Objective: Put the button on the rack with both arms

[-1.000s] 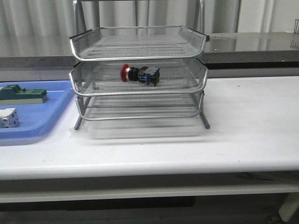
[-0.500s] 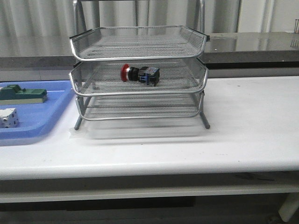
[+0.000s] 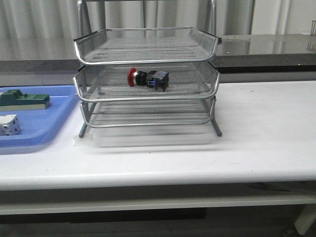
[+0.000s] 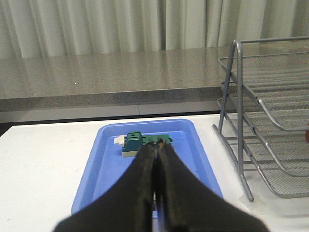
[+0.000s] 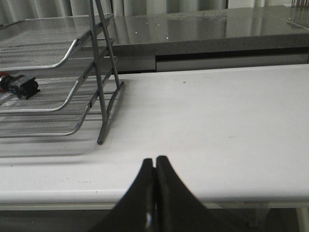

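The white surface (image 3: 266, 133) carries everything in the front view. The rack (image 3: 146, 79), three wire-mesh tiers stacked on metal legs, stands near its middle. To the left of the rack, just beside it, lies a flat blue tray (image 3: 37, 131) holding a green block (image 3: 24, 100) toward the back and a small white cube (image 3: 9, 124) nearer the front. The button (image 3: 148, 78) lies on its side on the middle tier of the rack, red head pointing left, blue and black body to the right.

Neither arm appears in the front view. In the left wrist view, the left end effector (image 4: 157, 164) is clenched with its fingers pressed together on nothing, above the blue tray. In the right wrist view, the right end effector (image 5: 154, 166) is likewise clenched and empty, over the front edge of the surface, well apart from the rack.
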`<state>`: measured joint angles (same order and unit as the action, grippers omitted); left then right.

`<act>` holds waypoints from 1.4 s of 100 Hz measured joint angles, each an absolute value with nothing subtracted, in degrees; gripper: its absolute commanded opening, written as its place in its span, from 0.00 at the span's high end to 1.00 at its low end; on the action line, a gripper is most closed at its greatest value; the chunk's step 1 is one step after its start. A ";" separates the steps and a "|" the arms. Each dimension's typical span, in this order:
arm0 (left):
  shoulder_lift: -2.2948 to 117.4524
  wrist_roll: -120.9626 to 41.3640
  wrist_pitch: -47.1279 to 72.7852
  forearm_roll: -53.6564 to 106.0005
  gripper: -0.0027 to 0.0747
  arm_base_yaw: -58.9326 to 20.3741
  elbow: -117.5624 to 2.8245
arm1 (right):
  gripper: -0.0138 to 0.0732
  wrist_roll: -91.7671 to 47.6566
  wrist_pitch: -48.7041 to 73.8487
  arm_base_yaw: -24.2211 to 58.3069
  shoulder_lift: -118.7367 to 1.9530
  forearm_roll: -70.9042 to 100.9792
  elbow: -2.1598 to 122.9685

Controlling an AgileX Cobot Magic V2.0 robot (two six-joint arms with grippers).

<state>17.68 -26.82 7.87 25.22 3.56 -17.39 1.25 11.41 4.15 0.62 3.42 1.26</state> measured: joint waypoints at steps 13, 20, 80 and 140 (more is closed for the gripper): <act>17.68 -26.82 7.87 25.22 0.99 3.56 -17.39 | 0.91 2.30 11.17 4.15 0.62 1.95 -0.34; 17.68 -26.82 7.87 25.22 0.99 3.56 -17.39 | 0.91 2.83 10.56 4.15 0.62 1.55 -1.10; 17.68 -26.82 7.87 25.22 0.99 3.56 -17.39 | 0.91 3.35 8.72 4.15 0.62 1.38 -1.61; 17.68 -26.82 7.87 25.22 0.99 3.56 -17.39 | 0.91 3.35 8.72 4.15 0.62 1.28 -1.61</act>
<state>17.68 -26.82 7.87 25.22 3.56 -17.39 3.35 8.72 4.15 0.62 1.28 -1.61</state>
